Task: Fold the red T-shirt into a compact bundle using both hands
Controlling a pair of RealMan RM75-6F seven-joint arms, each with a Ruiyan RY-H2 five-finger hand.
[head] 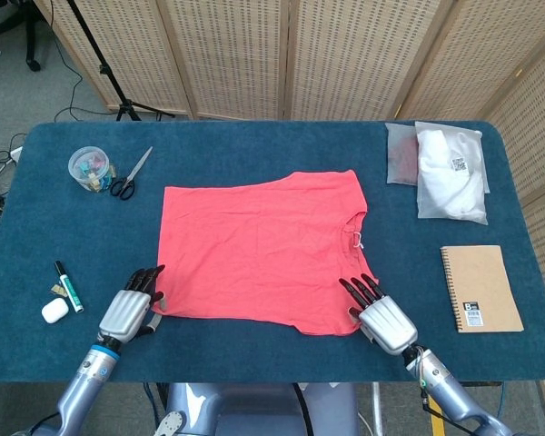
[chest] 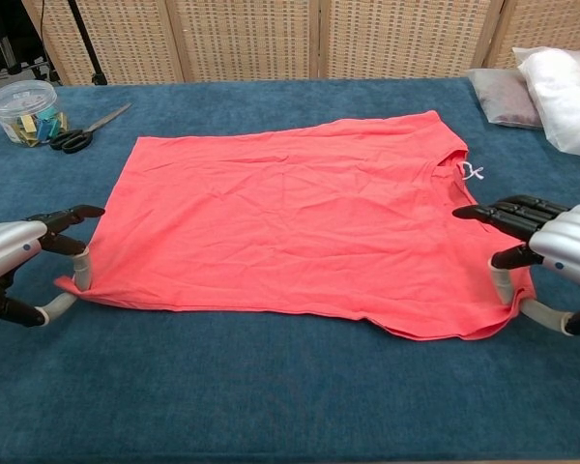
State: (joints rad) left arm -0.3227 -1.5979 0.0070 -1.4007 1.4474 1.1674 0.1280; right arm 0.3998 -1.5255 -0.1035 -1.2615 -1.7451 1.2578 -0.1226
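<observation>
The red T-shirt (head: 259, 250) (chest: 290, 227) lies spread flat in the middle of the blue table, its neckline toward the right. At the shirt's near left corner my left hand (head: 127, 312) (chest: 24, 261) pinches the hem between a fingertip on top and the thumb below. My right hand (head: 381, 318) (chest: 551, 256) holds the near right corner the same way. There the cloth curls up slightly between fingertip and thumb, and the other fingers reach out over the fabric.
A plastic jar (head: 90, 168) and scissors (head: 127, 177) sit at the back left. A marker (head: 69, 286) and a white case (head: 54, 311) lie near my left hand. Two bagged items (head: 450, 173) and a notebook (head: 480, 287) occupy the right side.
</observation>
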